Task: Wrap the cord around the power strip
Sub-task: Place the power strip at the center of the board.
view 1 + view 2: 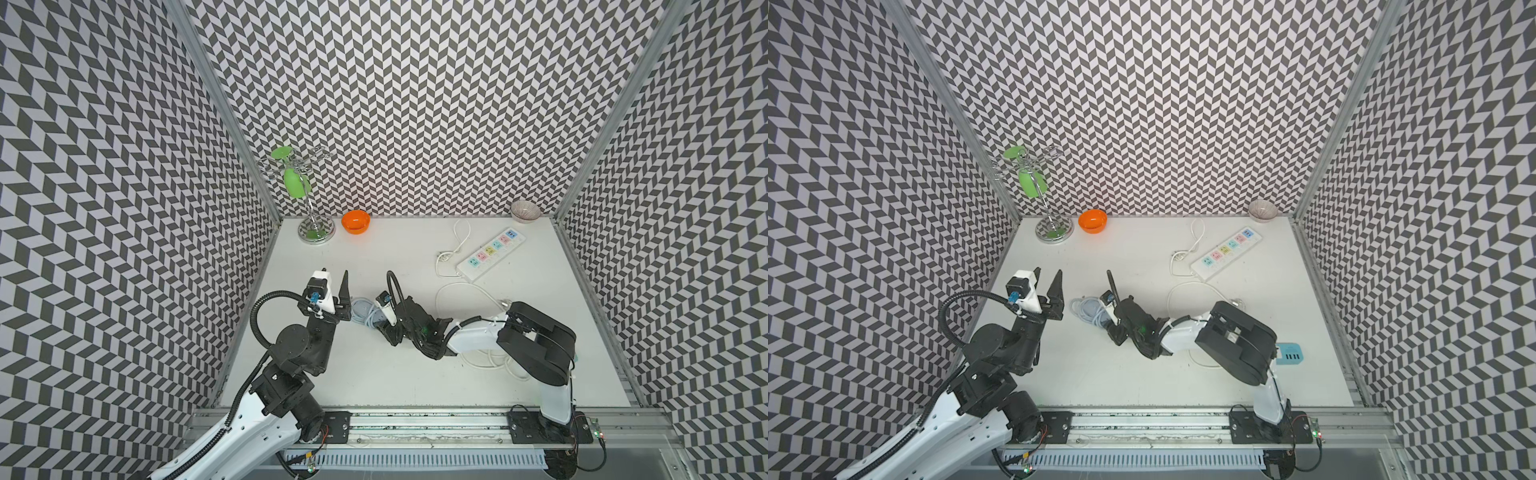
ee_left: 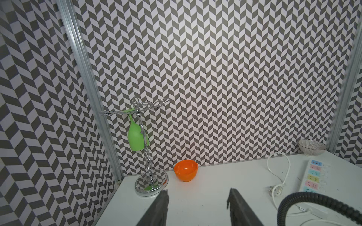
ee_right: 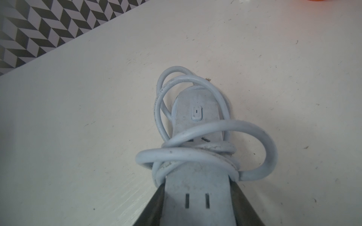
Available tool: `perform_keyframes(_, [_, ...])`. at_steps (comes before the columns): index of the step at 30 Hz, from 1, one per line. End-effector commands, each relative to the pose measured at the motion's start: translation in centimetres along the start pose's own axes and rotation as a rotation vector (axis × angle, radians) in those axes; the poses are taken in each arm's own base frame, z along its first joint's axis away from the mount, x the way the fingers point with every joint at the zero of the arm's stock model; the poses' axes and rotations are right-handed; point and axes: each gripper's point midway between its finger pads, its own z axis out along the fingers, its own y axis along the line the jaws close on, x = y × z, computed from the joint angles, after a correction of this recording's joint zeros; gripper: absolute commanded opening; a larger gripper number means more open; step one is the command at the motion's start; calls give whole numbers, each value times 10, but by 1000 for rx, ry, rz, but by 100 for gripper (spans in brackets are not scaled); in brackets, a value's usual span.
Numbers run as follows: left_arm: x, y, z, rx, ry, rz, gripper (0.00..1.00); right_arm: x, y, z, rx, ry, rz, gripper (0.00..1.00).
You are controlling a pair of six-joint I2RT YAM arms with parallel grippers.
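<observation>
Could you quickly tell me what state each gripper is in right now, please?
Left gripper: open, holding nothing.
Right gripper: shut on the power strip.

White, scuffed counter (image 1: 374, 374). Along the back: rack (image 1: 316, 230), orange bowl (image 1: 355, 221), grey bowl (image 1: 525, 211). Right of centre: white strip (image 1: 492, 252) with thin lead (image 1: 457, 241); cream lead (image 1: 459, 284) nearby; teal strip (image 1: 1290, 354) nearer front. Centre-left: power strip (image 3: 195, 109), cord (image 3: 188, 154) looped round it.

Robot lab cell: chevron walls (image 1: 415, 104), alu. rail (image 1: 415, 426).
</observation>
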Motion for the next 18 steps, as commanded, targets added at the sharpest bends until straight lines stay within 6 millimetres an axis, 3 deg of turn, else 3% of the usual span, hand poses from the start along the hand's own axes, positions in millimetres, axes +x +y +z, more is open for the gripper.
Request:
perform_keyframes(1, [4, 2, -5, 6, 9, -33, 52, 186, -50, -41, 215, 614, -35, 0])
perform_keyframes(6, [3, 2, -4, 4, 13, -34, 52, 199, -55, -55, 245, 640, -9, 0])
perform_keyframes(9, [4, 1, -3, 5, 12, -33, 52, 207, -53, -52, 241, 668, -16, 0])
perform_keyframes(15, [0, 2, -2, 3, 8, -45, 55, 204, -53, -52, 253, 654, -33, 19])
perform_keyframes(18, [1, 1, -2, 4, 12, -46, 60, 198, -51, -56, 259, 629, -34, 38])
